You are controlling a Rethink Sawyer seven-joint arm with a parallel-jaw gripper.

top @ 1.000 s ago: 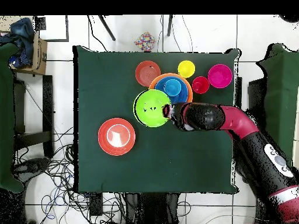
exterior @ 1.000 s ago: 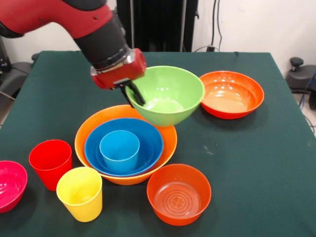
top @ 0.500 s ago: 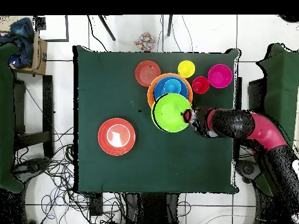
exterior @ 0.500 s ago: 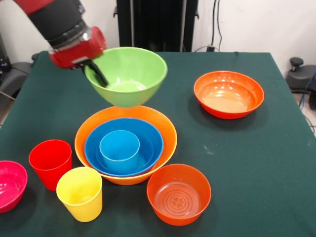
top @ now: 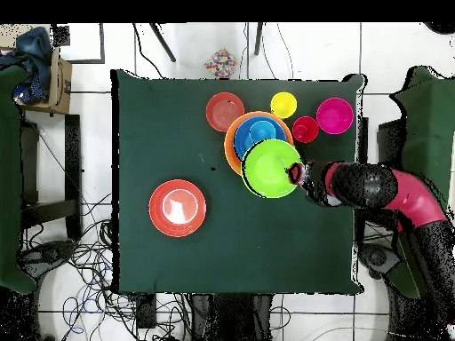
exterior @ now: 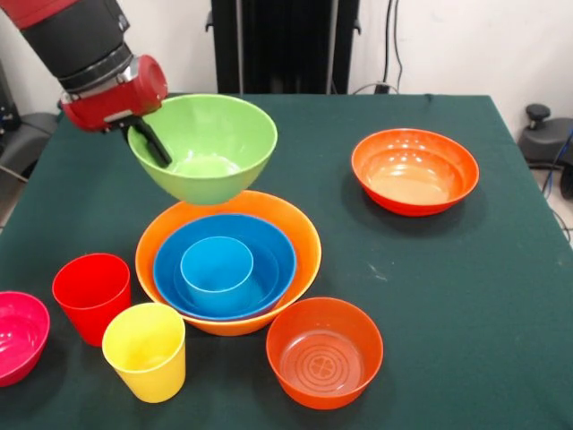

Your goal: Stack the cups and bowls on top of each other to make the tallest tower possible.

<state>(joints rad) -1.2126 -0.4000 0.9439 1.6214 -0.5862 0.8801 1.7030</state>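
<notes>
Held piece: the glossy lime green plastic bowl [exterior: 203, 146] hangs in the air at upper left of the front view, over the far rim of the tower, not touching it.
Gripper: the red and black gripper [exterior: 148, 143] has its fingers clamped on the green bowl's rim at the bowl's left edge, one dark finger inside the wall.
Tower: the largest pale orange plastic bowl [exterior: 301, 237] sits left of centre on the dark green table [exterior: 466, 296], with the blue bowl [exterior: 270, 249] nested in it and a light blue tapered tumbler [exterior: 216, 271] upright inside that.
Orientation: the green bowl is mouth up and roughly level; being round, it has no long axis to speak of beyond its vertical one.
Handling: probably light, stiff and slippery; a rim pinch on one side may let it swing or tilt, so the rim seems the only practical hold.
Overhead: the green bowl overlaps the lower right part of the tower.
</notes>
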